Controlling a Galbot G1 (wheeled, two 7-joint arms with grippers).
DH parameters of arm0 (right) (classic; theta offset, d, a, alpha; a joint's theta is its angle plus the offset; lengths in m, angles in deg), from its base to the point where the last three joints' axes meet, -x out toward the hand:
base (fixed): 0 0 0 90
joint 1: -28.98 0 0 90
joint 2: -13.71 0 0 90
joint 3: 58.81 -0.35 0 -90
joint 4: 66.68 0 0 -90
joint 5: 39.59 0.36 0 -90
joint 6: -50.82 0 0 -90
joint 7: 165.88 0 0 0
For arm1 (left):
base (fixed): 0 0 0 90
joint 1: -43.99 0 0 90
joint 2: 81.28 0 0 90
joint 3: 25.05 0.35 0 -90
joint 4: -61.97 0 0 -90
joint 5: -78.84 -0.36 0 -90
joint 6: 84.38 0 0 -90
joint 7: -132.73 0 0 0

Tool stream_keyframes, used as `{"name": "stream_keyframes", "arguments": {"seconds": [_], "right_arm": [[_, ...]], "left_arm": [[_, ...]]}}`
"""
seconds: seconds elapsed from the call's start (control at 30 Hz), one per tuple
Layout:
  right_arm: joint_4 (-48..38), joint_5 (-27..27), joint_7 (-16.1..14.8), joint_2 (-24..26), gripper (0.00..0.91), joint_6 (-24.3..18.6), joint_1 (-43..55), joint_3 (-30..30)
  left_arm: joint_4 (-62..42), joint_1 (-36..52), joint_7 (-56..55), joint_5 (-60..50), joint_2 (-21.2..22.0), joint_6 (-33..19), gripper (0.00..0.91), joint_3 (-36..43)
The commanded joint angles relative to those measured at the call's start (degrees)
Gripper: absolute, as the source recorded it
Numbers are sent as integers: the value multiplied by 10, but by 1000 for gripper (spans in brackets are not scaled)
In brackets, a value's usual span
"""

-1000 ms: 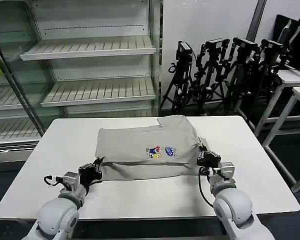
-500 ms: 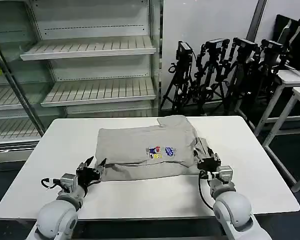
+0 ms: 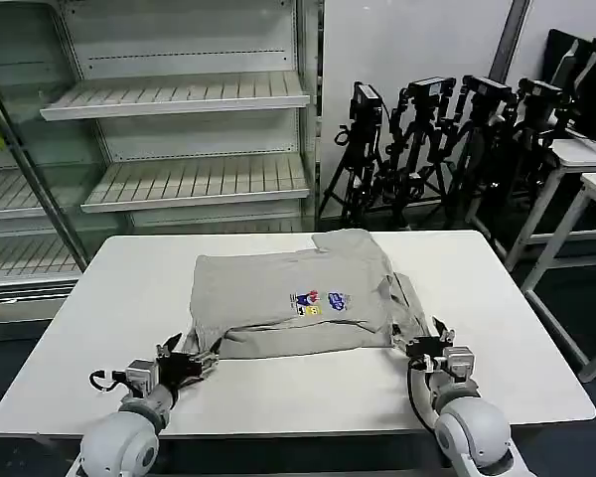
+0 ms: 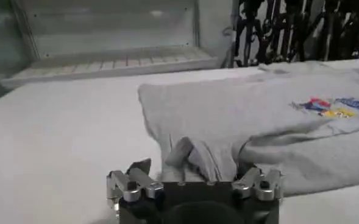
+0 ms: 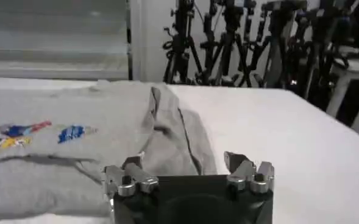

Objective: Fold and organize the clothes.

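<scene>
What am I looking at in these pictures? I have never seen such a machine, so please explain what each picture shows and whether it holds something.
This is a robot with two arms, each ending in a gripper, a metal claw with two fingers. The wide picture comes from a camera on its head, looking down at a white table. The other two come from cameras on its wrists, so each shows that arm's own gripper close up.

On the table lies one grey shirt, partly folded, with a small coloured print on the chest. The left gripper sits at the shirt's near left corner and the right gripper at its near right corner. Both are open and hold nothing; the left wrist picture shows a bunched fold of cloth just in front of the open fingers.

Behind the table stand bare shelves and a row of camera tripods.
</scene>
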Motion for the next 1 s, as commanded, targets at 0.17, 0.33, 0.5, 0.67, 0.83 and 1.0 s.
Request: {"name": "stream_keyframes", "arguments": {"seconds": [0.17, 0.33, 0.5, 0.67, 0.83, 1.0], "right_arm": [[-23, 29, -1, -1, 0, 8, 6, 6], [-20, 35, -2, 1, 0, 6, 6, 6], [5, 37, -2, 6, 0, 6, -8, -1], [62, 34, -3, 12, 0, 5, -52, -20], [141, 16, -11, 14, 0, 4, -149, -61], [210, 8, -15, 20, 0, 0, -233, -92]], "left_arm": [[-24, 8, 0, 34, -1, 2, 20, 3], [-18, 4, 0, 41, -1, 2, 20, 3], [3, -10, 0, 54, -2, 3, 20, -4], [54, -54, 0, 56, 0, 3, 30, -16], [121, -129, -6, 50, 7, 4, 20, -34], [186, -202, -8, 36, 10, 2, 20, -49]]}}
